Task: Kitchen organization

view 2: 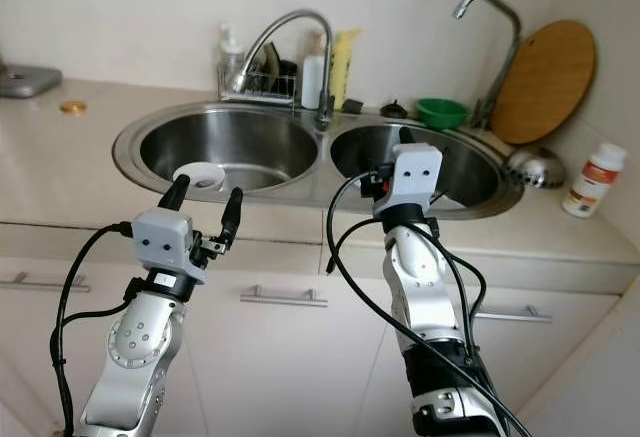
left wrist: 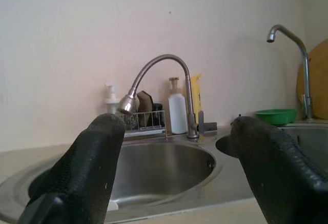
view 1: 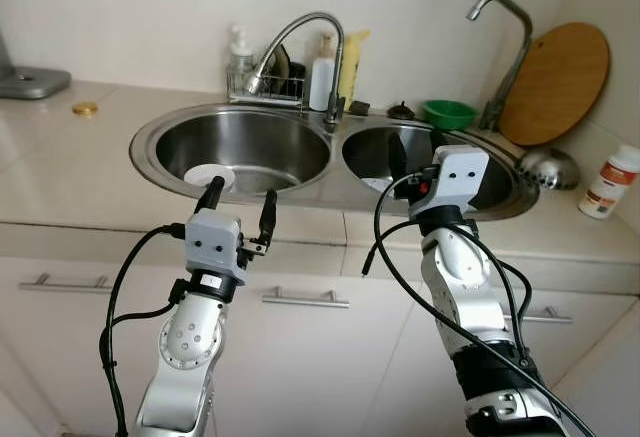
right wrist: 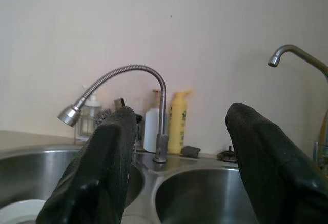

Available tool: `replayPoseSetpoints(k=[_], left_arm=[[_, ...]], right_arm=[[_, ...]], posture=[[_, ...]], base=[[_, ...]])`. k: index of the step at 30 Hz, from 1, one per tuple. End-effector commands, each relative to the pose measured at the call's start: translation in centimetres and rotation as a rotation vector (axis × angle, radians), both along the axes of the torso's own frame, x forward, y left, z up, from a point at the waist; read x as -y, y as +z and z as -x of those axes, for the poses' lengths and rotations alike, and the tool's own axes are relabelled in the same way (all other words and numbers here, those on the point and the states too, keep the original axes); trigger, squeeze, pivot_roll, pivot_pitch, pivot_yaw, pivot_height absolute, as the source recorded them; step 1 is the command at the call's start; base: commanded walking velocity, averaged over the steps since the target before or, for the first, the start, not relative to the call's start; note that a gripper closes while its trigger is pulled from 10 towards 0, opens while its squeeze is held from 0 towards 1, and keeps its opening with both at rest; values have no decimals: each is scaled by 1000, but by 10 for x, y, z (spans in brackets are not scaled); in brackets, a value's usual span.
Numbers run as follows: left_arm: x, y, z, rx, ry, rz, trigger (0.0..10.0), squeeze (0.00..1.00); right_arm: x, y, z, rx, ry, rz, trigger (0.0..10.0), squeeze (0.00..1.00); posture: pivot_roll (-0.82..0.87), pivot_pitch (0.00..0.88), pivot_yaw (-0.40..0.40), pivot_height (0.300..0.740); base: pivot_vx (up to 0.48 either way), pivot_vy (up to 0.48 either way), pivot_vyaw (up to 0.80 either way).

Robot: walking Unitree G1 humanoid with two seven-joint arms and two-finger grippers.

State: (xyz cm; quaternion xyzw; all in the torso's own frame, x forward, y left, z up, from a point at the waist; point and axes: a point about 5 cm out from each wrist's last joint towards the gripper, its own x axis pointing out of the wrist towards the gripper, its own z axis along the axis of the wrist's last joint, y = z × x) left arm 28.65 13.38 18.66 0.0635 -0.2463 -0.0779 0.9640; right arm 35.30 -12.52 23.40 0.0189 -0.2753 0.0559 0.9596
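Note:
A steel double sink is set in the beige counter, its left basin [view 1: 250,142] holding a white dish [view 1: 210,175]. My left gripper [view 1: 240,202] hovers open over the front rim of that basin, just in front of the dish, with nothing between its fingers [left wrist: 82,172]. Over the front edge of the right basin [view 1: 500,182] my right gripper [view 1: 415,152] is open too, and equally empty. A small green bowl [view 1: 448,113] sits on the sink's back rim. Something white lies in the right basin, mostly hidden by my right arm.
A curved faucet [view 1: 300,32] arches over the divider, with a second tap [view 1: 505,47] at the right. Behind stand a wire rack [view 1: 265,85], soap pump [view 1: 240,57], white bottle [view 1: 322,72] and yellow bottle [view 1: 350,62]. At the right are a round cutting board [view 1: 555,82], steel ladle [view 1: 548,167] and white-capped bottle [view 1: 610,182].

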Motion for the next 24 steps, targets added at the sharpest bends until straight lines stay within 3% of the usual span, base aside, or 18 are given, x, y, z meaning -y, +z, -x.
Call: replayPoseSetpoints(k=[1,3,6,9,10,14,16,18,21,22,24], left_arm=[[5,-2,1,-12,-17,6,10000,0],[5,-3,1,-16,-18,5,10000,0],[5,-12,4,-53,-26,-10,10000,0],[4,-16,6,-75,-30,-19,10000,0],[3,-30,11,-132,-41,-39,10000,0],[3,-65,27,-283,-67,-105,10000,0],[2,-94,45,-417,-71,-133,10000,0],[3,-103,55,-465,-74,-135,10000,0],[5,-109,64,-493,-63,-114,10000,0],[2,-120,65,-547,-57,-54,10000,0],[-3,-130,63,-604,-52,26,10000,0]], right_arm=[[4,-6,4,-16,-16,30,10000,0],[4,-9,5,-25,-19,43,10000,0],[9,-41,19,-113,-17,118,10000,0],[11,-53,24,-144,-14,149,10000,0],[14,-73,34,-206,-7,211,10000,0],[14,-106,50,-314,18,312,10000,0],[14,-134,62,-406,41,424,10000,0],[17,-146,66,-433,38,465,10000,0],[21,-160,71,-483,46,454,10000,0],[24,-165,70,-520,54,404,10000,0],[25,-165,68,-532,49,392,10000,0]], posture=[[152,0,-71,740],[152,0,-71,740],[146,0,-72,740],[146,0,-72,740],[139,0,-63,740],[129,0,-59,740],[126,0,-53,740],[125,0,-52,740],[133,0,-57,740],[133,0,-57,740],[133,0,-57,740]], base=[[-277,0,0],[-277,0,0],[-281,0,0],[-276,0,0],[0,0,0],[0,0,0],[0,0,0],[0,0,0],[0,0,0],[0,0,0],[0,0,0]])
